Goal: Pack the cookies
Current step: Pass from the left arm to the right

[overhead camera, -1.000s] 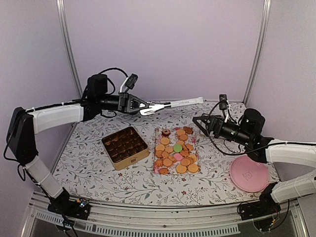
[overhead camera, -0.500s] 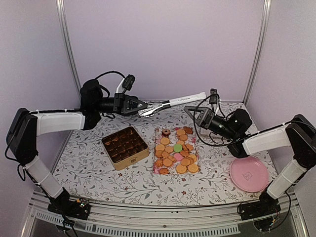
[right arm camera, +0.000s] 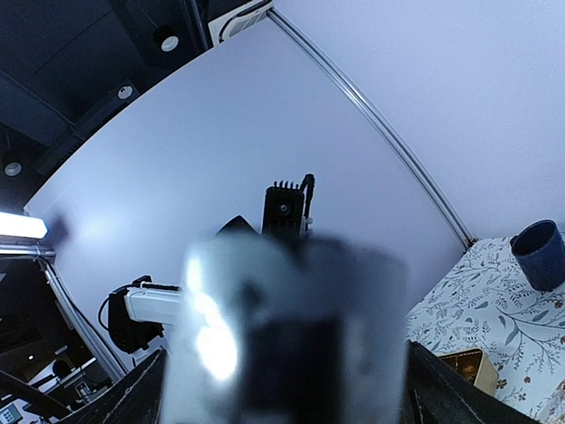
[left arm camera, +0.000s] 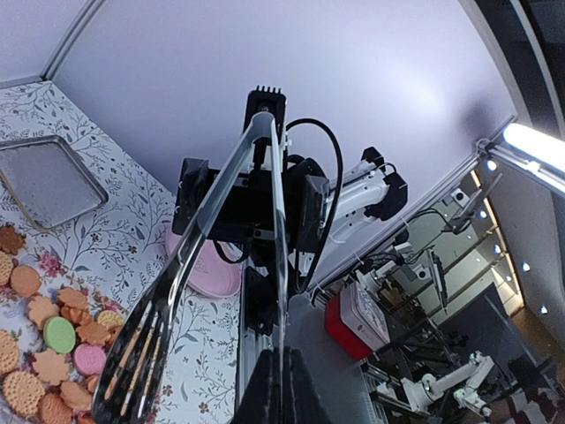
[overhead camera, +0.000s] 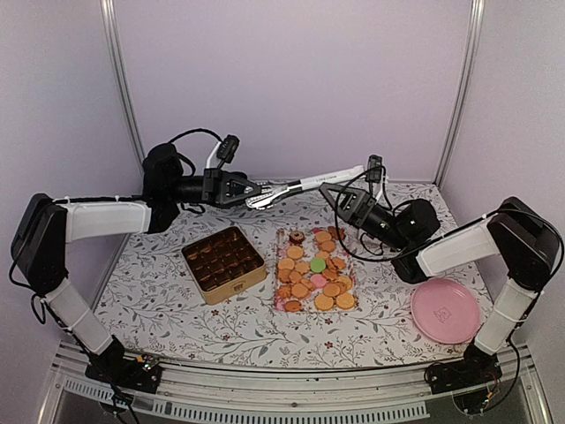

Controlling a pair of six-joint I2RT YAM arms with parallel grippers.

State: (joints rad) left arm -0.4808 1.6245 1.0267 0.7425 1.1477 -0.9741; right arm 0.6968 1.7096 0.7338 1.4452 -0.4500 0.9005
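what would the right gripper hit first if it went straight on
Most likely the tongs held by the left gripper; the right gripper points at their handle end, a close blur in its wrist view.

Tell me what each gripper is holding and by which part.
Left gripper holds the tongs near their slotted head end. Right gripper is by the handle end; it is not gripping yet.

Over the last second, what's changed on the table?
The right gripper swung left and away from the bases, up to the far end of the tongs; not gripping yet. The left gripper held them almost in place. The cookies, tin and plate stayed put.
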